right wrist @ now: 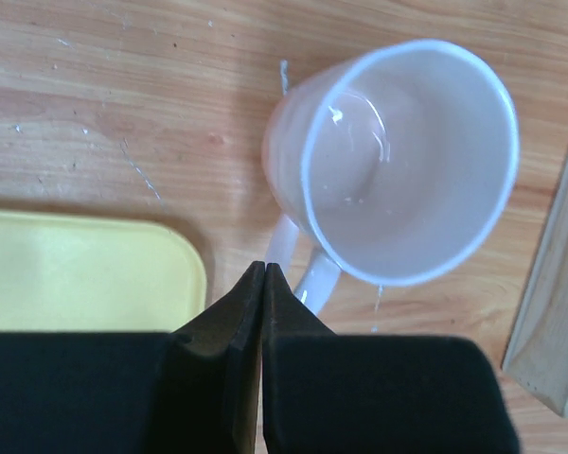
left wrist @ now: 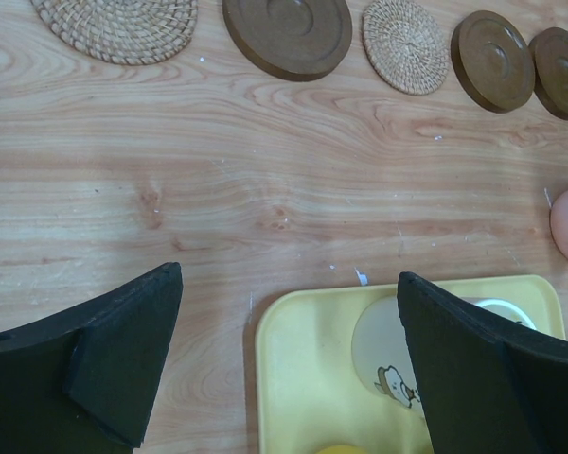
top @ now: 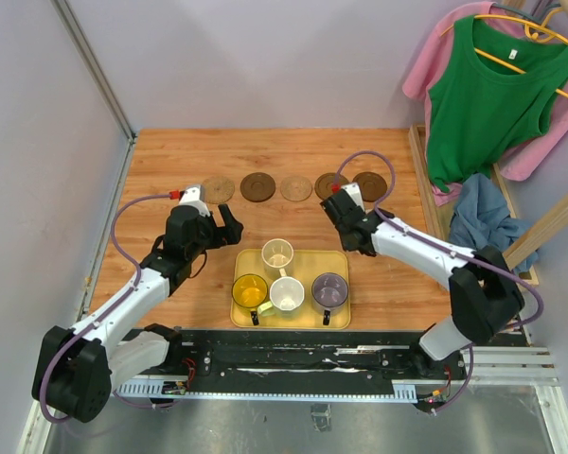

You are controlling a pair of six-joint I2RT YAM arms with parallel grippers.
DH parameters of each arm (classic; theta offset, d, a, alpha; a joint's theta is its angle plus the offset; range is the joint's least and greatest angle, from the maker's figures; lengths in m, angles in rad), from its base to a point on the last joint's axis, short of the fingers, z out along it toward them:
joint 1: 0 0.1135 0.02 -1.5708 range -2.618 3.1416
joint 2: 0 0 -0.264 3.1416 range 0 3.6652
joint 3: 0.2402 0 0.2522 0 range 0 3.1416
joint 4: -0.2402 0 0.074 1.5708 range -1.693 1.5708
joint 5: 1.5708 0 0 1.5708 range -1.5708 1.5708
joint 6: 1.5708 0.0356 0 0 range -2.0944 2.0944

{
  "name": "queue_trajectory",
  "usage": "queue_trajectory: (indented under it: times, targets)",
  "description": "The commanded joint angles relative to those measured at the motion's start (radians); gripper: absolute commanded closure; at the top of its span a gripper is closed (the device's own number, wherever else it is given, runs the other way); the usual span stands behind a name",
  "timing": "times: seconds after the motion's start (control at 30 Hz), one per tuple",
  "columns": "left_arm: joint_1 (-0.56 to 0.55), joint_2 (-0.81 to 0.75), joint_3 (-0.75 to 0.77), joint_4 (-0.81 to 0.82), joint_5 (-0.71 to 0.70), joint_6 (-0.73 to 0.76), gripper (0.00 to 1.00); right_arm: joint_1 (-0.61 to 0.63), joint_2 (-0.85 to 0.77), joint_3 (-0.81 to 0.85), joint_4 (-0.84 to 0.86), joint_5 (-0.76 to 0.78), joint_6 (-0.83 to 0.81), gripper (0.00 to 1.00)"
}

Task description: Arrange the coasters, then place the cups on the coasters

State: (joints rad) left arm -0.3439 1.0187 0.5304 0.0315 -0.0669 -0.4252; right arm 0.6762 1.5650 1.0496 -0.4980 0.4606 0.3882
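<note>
Presently the pale pink cup (right wrist: 398, 161) stands upright and empty on the bare table, off the far right corner of the yellow tray (top: 308, 267) and short of the row of coasters (top: 296, 187). Its handle (right wrist: 298, 255) points at the right gripper (right wrist: 265, 268), whose jaws are pressed together with nothing seen between them. The tip lies just beside the handle; contact cannot be confirmed.

Assessment: the cup is rigid, thin-walled and probably light. Its surface is glossy, so it is likely slippery and liable to chip or tip if knocked. The best hold is judged to be across the handle loop, or one finger inside the rim and one outside, with the jaws reopened first.

All five coasters lie in a line toward the far edge of the table, apart from one another and bare. Four other cups (top: 287, 295) sit on the tray at the near edge. The left gripper (left wrist: 289, 274) hovers near the tray's far left corner, jaws spread wide, holding nothing
</note>
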Motion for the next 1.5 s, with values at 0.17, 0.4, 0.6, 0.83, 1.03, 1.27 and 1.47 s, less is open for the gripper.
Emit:
queue_trajectory:
  times: [0.17, 0.4, 0.6, 0.83, 1.03, 1.27, 1.47]
  targets:
    - [-0.005, -0.013, -0.019, 0.037, 0.013, -0.015, 0.0, 0.008, -0.213, -0.036, -0.157, 0.04, 0.066, 0.95]
    - [-0.005, -0.01, -0.02, 0.047, 0.019, -0.018, 0.0, 0.007, -0.334, -0.047, -0.181, 0.004, 0.114, 0.29]
    - [-0.005, 0.007, -0.015, 0.055, 0.032, -0.016, 0.0, 0.008, -0.301, -0.046, -0.215, 0.012, 0.253, 0.02]
    - [-0.006, -0.001, -0.018, 0.054, 0.033, -0.014, 0.0, 0.008, -0.199, -0.04, -0.219, 0.056, 0.382, 0.02]
    - [-0.004, 0.001, -0.02, 0.053, 0.031, -0.009, 0.0, 0.006, -0.141, -0.044, -0.188, 0.108, 0.468, 0.02]
    - [-0.006, 0.01, -0.021, 0.06, 0.03, -0.005, 0.0, -0.005, -0.089, -0.061, -0.126, 0.101, 0.504, 0.14]
    - [-0.005, 0.019, -0.02, 0.062, 0.029, -0.003, 0.0, -0.024, -0.06, -0.113, -0.063, 0.092, 0.537, 0.28]
